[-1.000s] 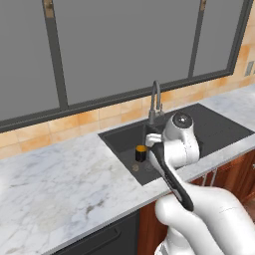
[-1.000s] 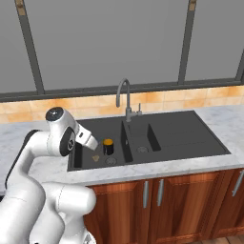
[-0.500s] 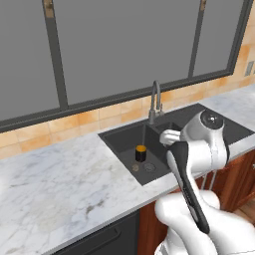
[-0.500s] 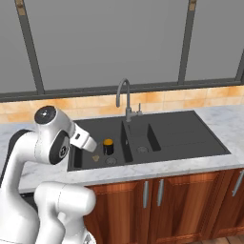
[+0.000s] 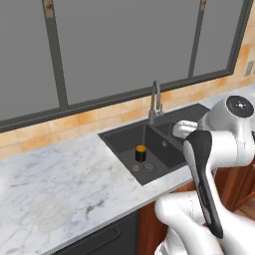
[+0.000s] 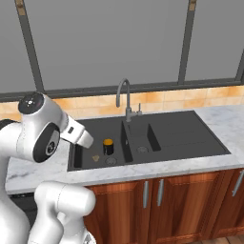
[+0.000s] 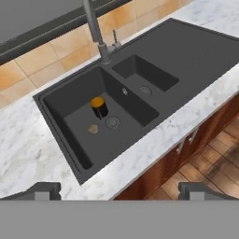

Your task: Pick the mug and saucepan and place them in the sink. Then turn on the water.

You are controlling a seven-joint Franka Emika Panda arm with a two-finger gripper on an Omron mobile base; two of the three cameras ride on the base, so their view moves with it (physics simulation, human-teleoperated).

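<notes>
The end effector (image 7: 119,189) hangs wide open and empty above the table's (image 7: 28,154) front edge, its two dark fingertips (image 7: 44,189) far apart. Below it lies one sink (image 7: 70,122), a dark grey-black unit with two basins, each with a round drain. One mug (image 7: 99,107) stands upright in the larger basin, just beside the drain: a small, near-black cylinder with an orange-yellow top. One grey gooseneck tap (image 7: 97,32) rises behind the sink.

The rendered scene is evenly and brightly lit, with no glare observed. Only soft shading is seen inside the sink (image 7: 70,121). Slight softness is noted throughout.
</notes>
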